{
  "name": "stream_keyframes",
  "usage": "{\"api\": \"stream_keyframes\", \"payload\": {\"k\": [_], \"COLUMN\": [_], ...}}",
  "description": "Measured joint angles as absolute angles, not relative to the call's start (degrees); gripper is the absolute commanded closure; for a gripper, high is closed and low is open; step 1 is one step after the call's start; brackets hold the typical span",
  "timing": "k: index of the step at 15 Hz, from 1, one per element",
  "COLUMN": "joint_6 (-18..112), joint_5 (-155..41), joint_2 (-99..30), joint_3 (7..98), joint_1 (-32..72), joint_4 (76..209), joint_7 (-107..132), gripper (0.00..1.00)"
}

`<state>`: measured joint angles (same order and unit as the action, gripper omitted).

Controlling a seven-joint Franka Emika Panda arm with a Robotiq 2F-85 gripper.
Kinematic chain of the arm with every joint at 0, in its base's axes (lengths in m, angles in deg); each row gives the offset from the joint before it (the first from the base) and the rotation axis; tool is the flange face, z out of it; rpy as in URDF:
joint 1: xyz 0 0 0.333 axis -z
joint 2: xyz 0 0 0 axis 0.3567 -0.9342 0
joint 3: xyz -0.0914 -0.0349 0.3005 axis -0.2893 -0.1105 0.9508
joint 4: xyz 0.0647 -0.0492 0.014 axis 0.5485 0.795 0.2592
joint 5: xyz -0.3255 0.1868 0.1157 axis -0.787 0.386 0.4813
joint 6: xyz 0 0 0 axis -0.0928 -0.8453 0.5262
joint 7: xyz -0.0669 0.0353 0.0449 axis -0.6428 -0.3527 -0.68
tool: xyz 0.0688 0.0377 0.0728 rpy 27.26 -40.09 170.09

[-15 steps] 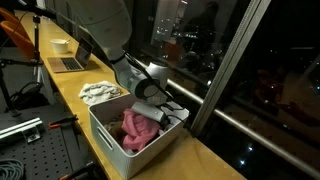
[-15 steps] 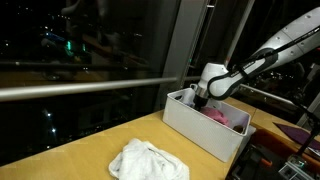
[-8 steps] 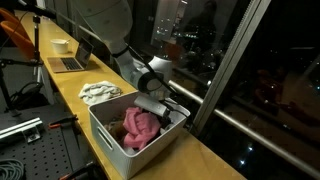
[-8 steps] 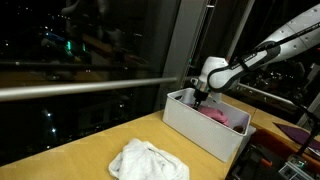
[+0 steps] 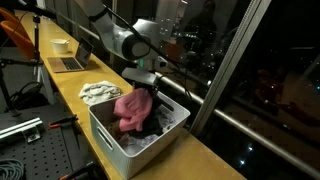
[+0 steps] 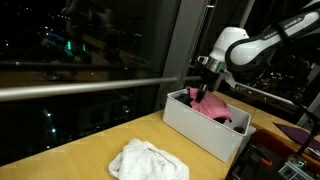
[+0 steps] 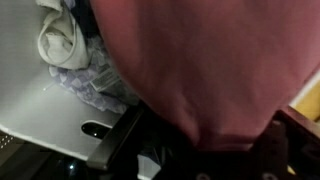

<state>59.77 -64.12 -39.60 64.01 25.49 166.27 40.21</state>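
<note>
A pink cloth point(image 5: 131, 108) hangs from my gripper point(image 5: 147, 88) above the white bin point(image 5: 108, 142), its lower end still reaching into the bin. In an exterior view the same pink cloth point(image 6: 211, 104) trails from the gripper point(image 6: 205, 90) over the bin point(image 6: 195, 128). The pink cloth point(image 7: 210, 60) fills most of the wrist view, and my gripper point(image 7: 205, 150) is shut on its bunched end. Other laundry, whitish and patterned cloth point(image 7: 75, 55), lies in the bin below.
A crumpled white cloth point(image 5: 99, 93) lies on the wooden counter point(image 5: 70, 95) beside the bin, also the white cloth point(image 6: 148, 160) in an exterior view. A laptop point(image 5: 67, 62) and a cup point(image 5: 61, 45) stand further along. Dark windows point(image 6: 90, 50) run along the counter.
The gripper has closed on the pink cloth inside the bin and lifted it upward; the cloth now hangs partly above the bin rim.
</note>
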Motion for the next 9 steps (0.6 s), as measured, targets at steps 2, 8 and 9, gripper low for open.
{"api": "stream_keyframes", "payload": {"k": [2, 8, 9], "joint_6": [59.69, 56.63, 54.86], "joint_5": [-64.09, -69.62, -71.61], "joint_2": [-33.71, -16.98, -14.54], "joint_3": [64.15, 64.48, 65.01], "joint_1": [23.74, 16.72, 15.43], "joint_4": [169.51, 174.9, 174.85], "joint_7": [39.91, 37.09, 36.13], "gripper": [1.0, 1.0, 1.0]}}
